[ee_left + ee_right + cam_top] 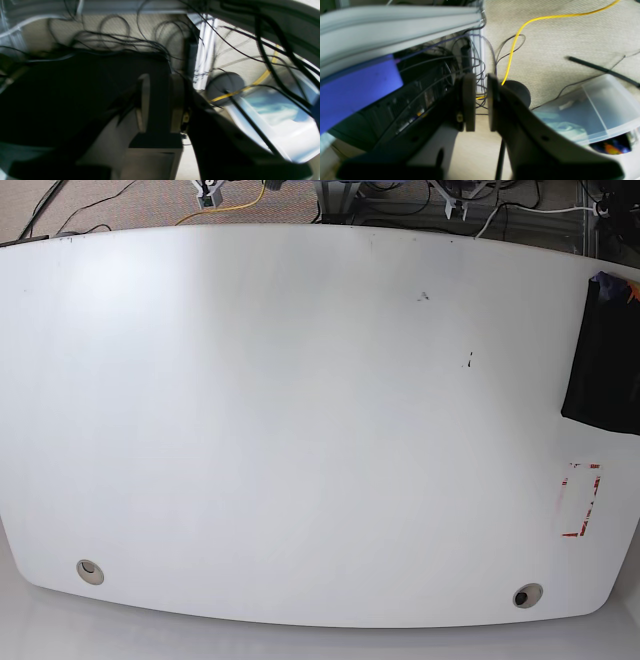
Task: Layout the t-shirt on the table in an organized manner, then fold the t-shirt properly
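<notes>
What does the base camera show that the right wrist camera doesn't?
Only the base view shows the white table with its red tape rectangle, two grommet holes, and the black t-shirt lying at the right edge. Only the right wrist view shows the right gripper, slightly open and empty, a clear plastic bin and a computer case on the floor. Both show beige carpet and a yellow cable.

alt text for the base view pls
A large glossy white table seen from above, with a black t-shirt lying at its right edge, cut off by the frame. A red tape rectangle sits just below it; two grey grommet holes mark the near edge.
</notes>
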